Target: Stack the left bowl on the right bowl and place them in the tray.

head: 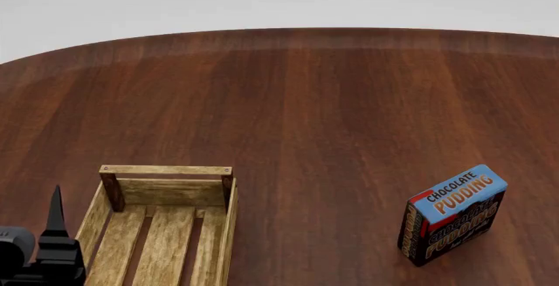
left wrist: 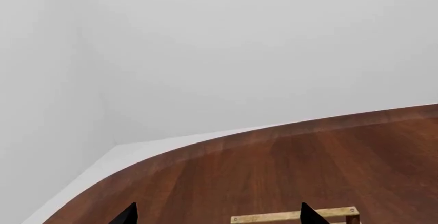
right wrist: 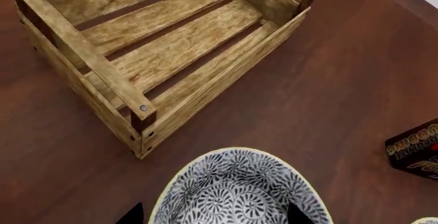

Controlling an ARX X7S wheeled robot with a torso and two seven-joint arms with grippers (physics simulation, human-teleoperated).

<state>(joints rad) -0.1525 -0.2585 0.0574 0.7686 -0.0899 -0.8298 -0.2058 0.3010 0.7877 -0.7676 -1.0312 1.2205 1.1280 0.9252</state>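
— Patterned bowl (right wrist: 239, 190), right under the right wrist camera: does the right gripper (right wrist: 213, 215) have it?

— It sits between the two dark jaw tips, which stand apart at either side of its rim. Whether they touch the bowl I cannot tell. A sliver of a second pale rim (right wrist: 427, 220) shows at the picture's corner, too little to name for sure.

— And the tray (right wrist: 147, 70)?

— Just beyond the bowl, near but not touching, its long axis along the slats and running away from those jaws. Its slatted floor is bare; nothing lies in it.

— Which arm is nearer it?

— Judging by the head view, the left gripper (head: 54, 224) hangs just beside the tray's left plank, jaws apart in its own wrist view, holding nothing. The right one is beside the tray's near corner with the bowl under it, so I'd say it is better placed for the bowl.

— Anything in the way?

— Only the chocolate pudding box (head: 452, 214), upright on the desk (head: 349, 103), well apart to the right.
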